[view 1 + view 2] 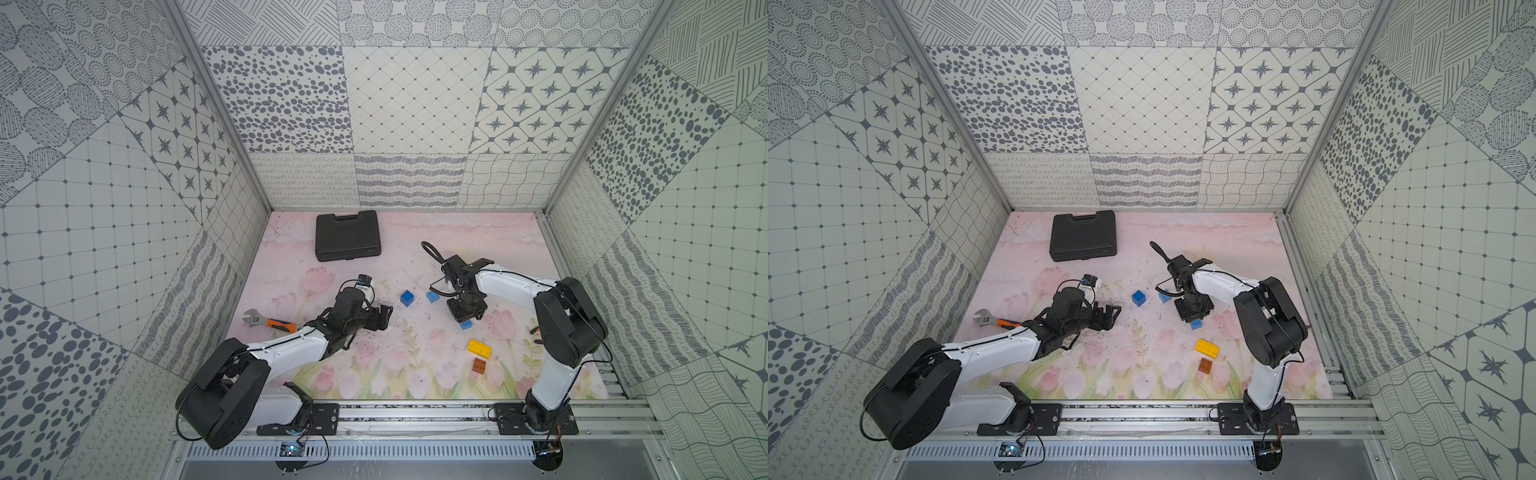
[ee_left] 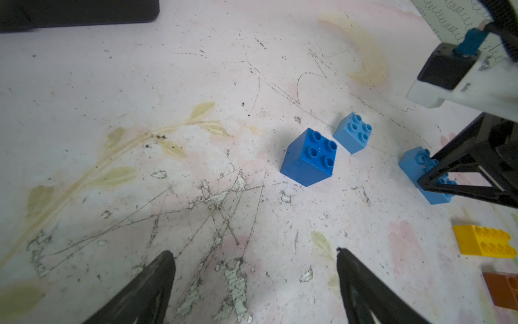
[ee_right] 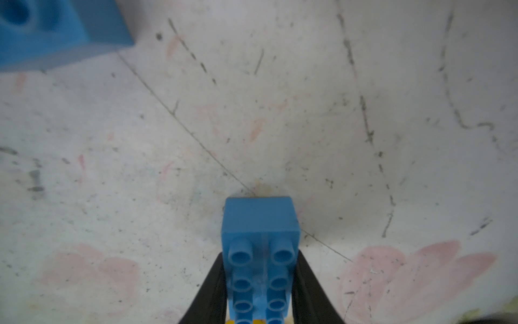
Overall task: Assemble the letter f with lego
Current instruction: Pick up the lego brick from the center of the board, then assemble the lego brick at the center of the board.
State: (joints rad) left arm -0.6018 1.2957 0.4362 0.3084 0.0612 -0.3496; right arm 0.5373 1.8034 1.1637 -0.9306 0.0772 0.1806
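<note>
- Top views first: at the far left an orange-handled wrench (image 1: 257, 319) is seen lying on the flowered mat (image 1: 395, 374), and it is no part of the build.
- Next along, the left gripper (image 1: 385, 318) is held low over the mat. Its fingers are spread well apart and nothing is caught between them.
- Just to its right, the darker blue brick (image 1: 407, 298) is found standing alone, studs up. It is judged nearer the left arm than the right.
- The small light blue brick (image 1: 432, 296) is set near it on the right, with no contact between them.
- Then the right gripper (image 3: 260, 254) is seen clamped on the long light blue brick (image 3: 260, 218).
- The fingers are pressed to both long sides, so the brick is gripped across its short width and its long axis runs straight out between them. The brick appears to rest on the mat.
- From that brick, both square blues lie to the left and slightly farther off. A leftward carry is therefore judged to be what joining them calls for.
- At the near right, the yellow brick (image 1: 479, 348) and the brown-orange brick (image 1: 479, 365) are lying loose, just beside each other.
- No letter f has been joined: all five bricks are separate.
</note>
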